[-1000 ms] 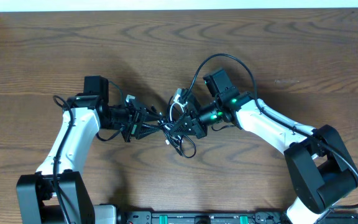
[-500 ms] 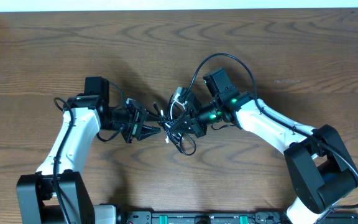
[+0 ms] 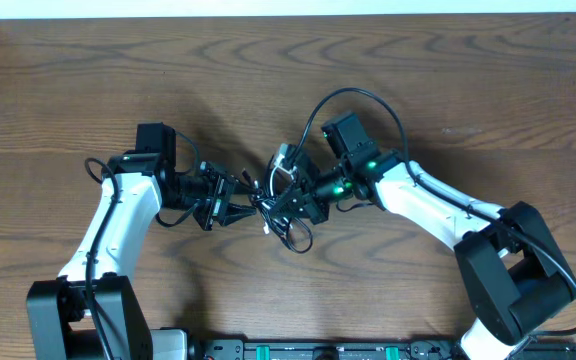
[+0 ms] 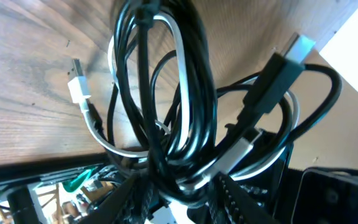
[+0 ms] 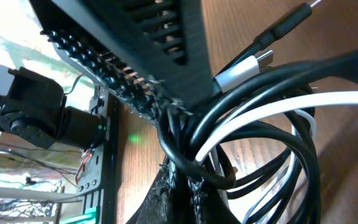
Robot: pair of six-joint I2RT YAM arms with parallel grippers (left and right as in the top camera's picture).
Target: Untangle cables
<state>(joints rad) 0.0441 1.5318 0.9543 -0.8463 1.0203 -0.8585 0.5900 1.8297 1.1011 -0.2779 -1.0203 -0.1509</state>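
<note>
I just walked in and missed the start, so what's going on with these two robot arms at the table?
Two robot arms are working on a tangle of cables at the middle of the wooden table. The left hand and the right hand meet there, the right one clamped on the bundle and the left one still partly open. The black cords and the one white cord are looped through each other, so nothing has been separated yet.

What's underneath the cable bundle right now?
Only bare wood table shows beneath the cables. The patch directly under the knot is covered by the loops.
</note>
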